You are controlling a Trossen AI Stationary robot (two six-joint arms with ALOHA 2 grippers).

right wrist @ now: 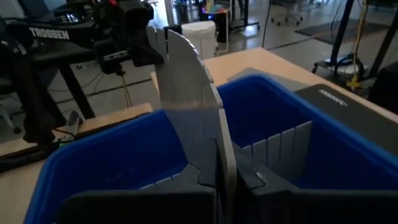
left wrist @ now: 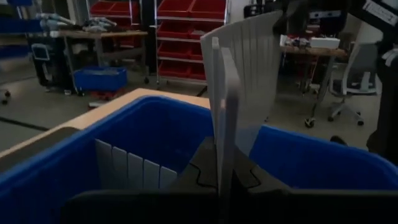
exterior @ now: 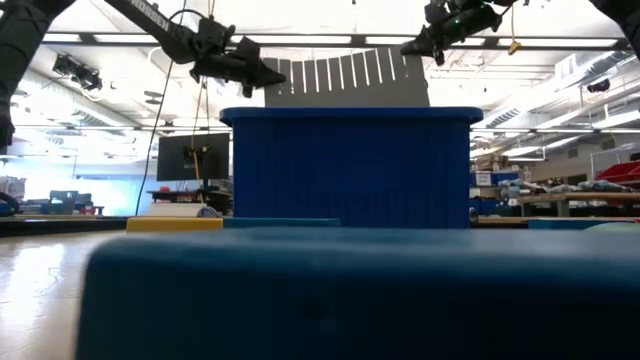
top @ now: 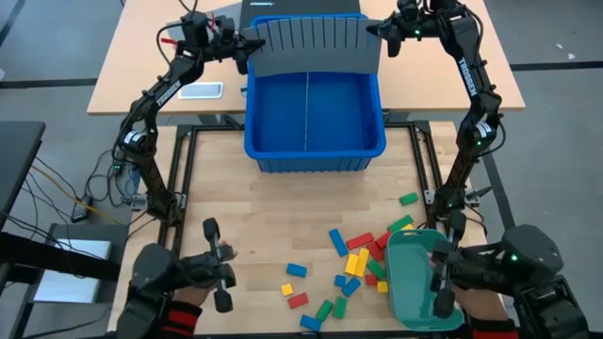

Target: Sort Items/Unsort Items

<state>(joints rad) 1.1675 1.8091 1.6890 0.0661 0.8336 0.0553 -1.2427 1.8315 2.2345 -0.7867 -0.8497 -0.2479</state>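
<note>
Two grippers, left (top: pixel 247 47) and right (top: pixel 377 34), clamp grey slotted divider (top: pixel 311 47) above blue bin (top: pixel 315 155), frame top; uneven lowering risks sheet bowing, jamming.

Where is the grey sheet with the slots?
In the high view, the grey sheet hangs over the far edge of the blue bin, pinched between the left hand and right hand.

The grey divider sheet (top: pixel 314 47) bars the blue bin's (top: pixel 315 151) far edge; its interior stands open.
</note>
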